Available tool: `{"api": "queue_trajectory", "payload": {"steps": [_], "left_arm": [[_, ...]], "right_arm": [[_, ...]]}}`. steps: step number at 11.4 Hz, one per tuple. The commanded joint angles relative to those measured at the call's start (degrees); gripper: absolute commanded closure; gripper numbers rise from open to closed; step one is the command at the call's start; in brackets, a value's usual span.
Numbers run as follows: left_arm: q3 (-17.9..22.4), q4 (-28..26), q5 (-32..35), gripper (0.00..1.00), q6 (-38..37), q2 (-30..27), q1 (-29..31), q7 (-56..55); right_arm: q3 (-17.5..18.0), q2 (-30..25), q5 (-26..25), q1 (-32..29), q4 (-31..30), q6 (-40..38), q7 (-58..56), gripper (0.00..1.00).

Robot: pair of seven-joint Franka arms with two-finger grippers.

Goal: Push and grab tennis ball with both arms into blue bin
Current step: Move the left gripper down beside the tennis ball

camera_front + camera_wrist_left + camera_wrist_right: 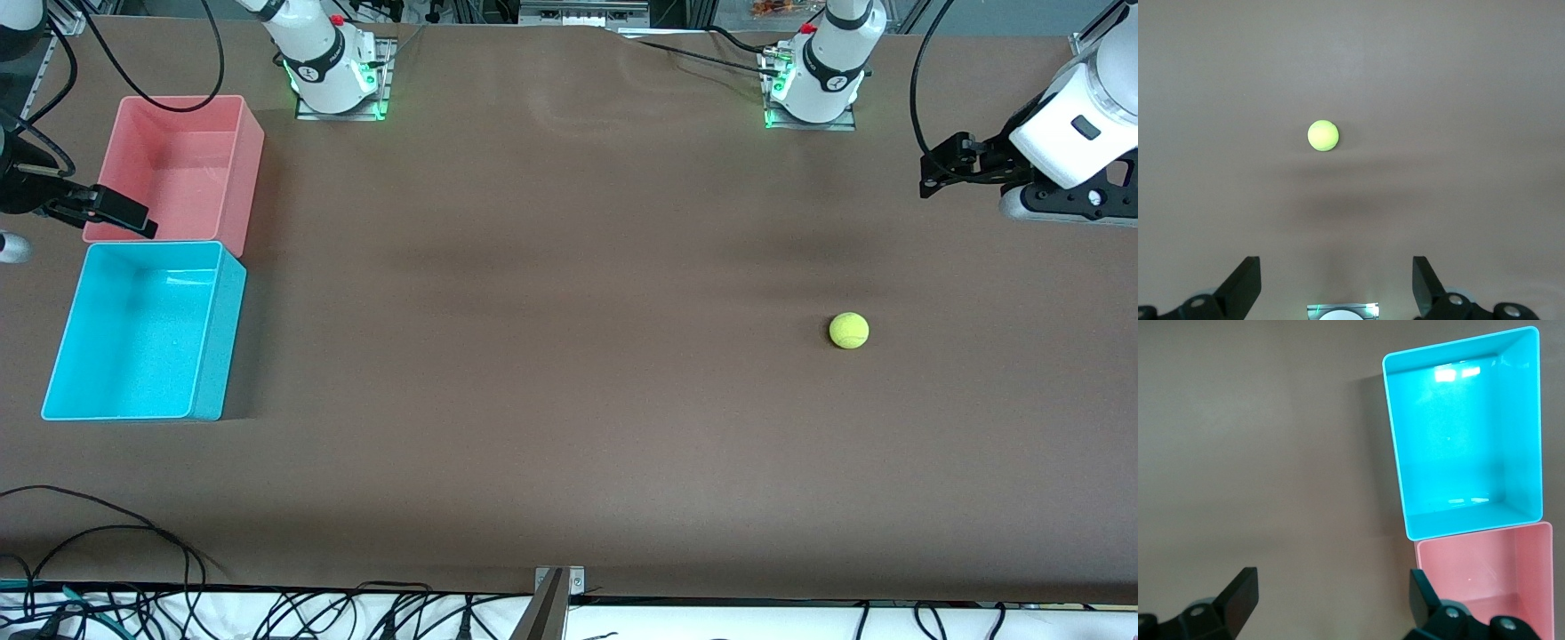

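So the tennis ball [849, 330] is just sitting by itself on the brown desk [551, 373], toward the left arm's end, nothing touching it. The left end effector [929, 173] is up in the air over the desk at that same end, fingers spread wide apart and holding nothing. In the left wrist view the ball [1323, 135] shows ahead of the open fingers [1241, 285], well apart from them, roughly centred between the two, maybe slightly toward one side.

The blue bin [142, 331] is all the way at the right arm's end of the desk, so it's well apart from the ball and from the left end effector. It looks empty, only glare on the floor. A pink bin [182, 169] touches it end to end, with the blue one nearer the front camera.

The right end effector [116, 212] hangs over the corner of the pink bin closest to the blue bin, just about above the seam where the two meet. Its fingers are spread apart too, nothing between them. From the right wrist view you can see both bins right below: blue bin [1468, 433] ahead of the fingers [1239, 593], pink bin [1485, 577] beside one fingertip.

Some black cables [98, 533] lie along the desk edge closest to the front camera.
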Motion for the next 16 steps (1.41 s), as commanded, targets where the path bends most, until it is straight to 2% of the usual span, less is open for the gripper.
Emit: {"api": "queue_trajectory", "payload": {"steps": [1, 2, 4, 9, 10, 13, 16], "left_arm": [[0.43, -10.34, 0.52, 0.00, 8.63, -1.72, -0.15, -0.16], [0.52, -12.47, 2.44, 0.00, 10.58, -2.16, -0.15, -0.07], [0.44, -13.28, 4.92, 0.00, 11.13, -2.16, -0.41, -0.07], [1.23, -14.24, 4.92, 0.00, 11.04, -2.08, -1.03, 1.50], [1.40, -14.77, 5.01, 0.00, 12.96, -0.86, -1.12, 1.60], [2.81, -22.31, 4.75, 0.00, 23.75, -0.41, -1.12, 1.51], [3.16, -25.06, 4.66, 0.00, 28.08, 1.25, -1.12, 0.89]], "right_arm": [[0.17, 0.35, -0.49, -0.16, 1.33, -0.95, -1.03, 0.00], [0.17, 0.35, -0.49, -0.16, 1.24, -0.95, -1.12, 0.00], [0.17, 0.35, -0.58, -0.16, 1.24, -0.95, -1.21, 0.00], [0.17, 0.26, -0.58, -0.07, 1.33, -1.30, -1.12, 0.00], [0.17, 0.26, -0.58, -0.07, 1.33, -1.65, -0.95, 0.00], [0.26, 0.35, -0.49, -0.07, 1.33, -1.66, -0.69, 0.00], [0.26, 0.35, -0.49, -0.07, 1.33, -1.66, -0.68, 0.00]]}}
